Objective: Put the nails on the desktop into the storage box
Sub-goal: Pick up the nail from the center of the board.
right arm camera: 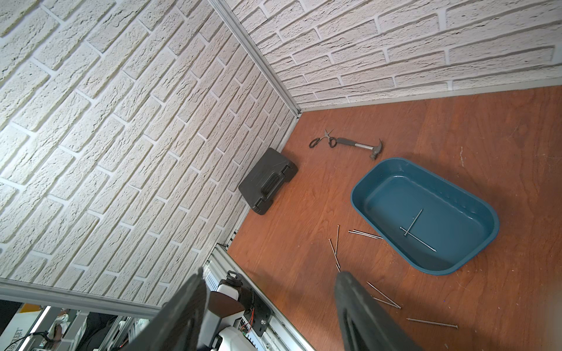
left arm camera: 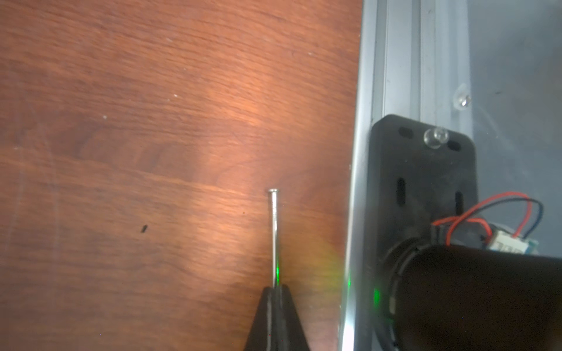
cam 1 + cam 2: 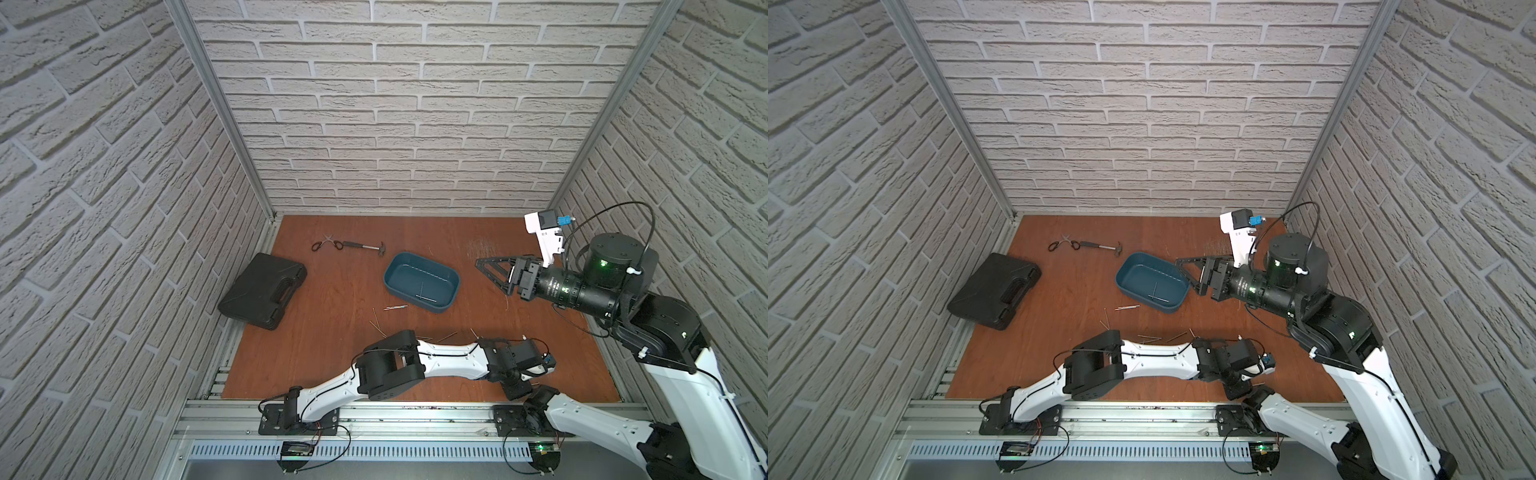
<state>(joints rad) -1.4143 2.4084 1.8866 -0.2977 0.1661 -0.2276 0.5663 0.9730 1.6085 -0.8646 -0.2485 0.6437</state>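
Storage box [image 3: 415, 272]: dark teal, open-topped, flat on the desktop [image 3: 316, 353], a reddish-brown wood-grain board; all places below are reckoned from this box. Contents: two nails [image 1: 418, 232] on the box floor toward its near wall, one lying across the other in a rough T. Loose nails [image 3: 395, 307] on the board: a close pair just beside the box's near-left wall, not touching it; two more a little further out on that side, crossing at a shallow angle; several others scattered nearer the robot, partly hidden by the left arm in both top views. Single nail [image 2: 274, 237]: well apart from the box, at the near edge of the board beside the aluminium rail [image 2: 365, 121]. The end opposite its head is pinched in the left gripper [image 2: 276, 293], whose jaws are closed tight on the shank, and the head end sticks out free. Whether it is lifted off the wood cannot be told. Right gripper [image 1: 272, 273]: on the box's right side, above the board, fingers aimed toward the box, jaws spread wide, holding nothing. Hammer [image 3: 365, 246]: lying flat beyond the box's far-left corner, apart from it. Scissors [image 3: 326, 244]: further left of the box, one handle ring against the hammer's grip end. Black tool case [image 3: 262, 291]: well left of the box, closed, near the side wall.
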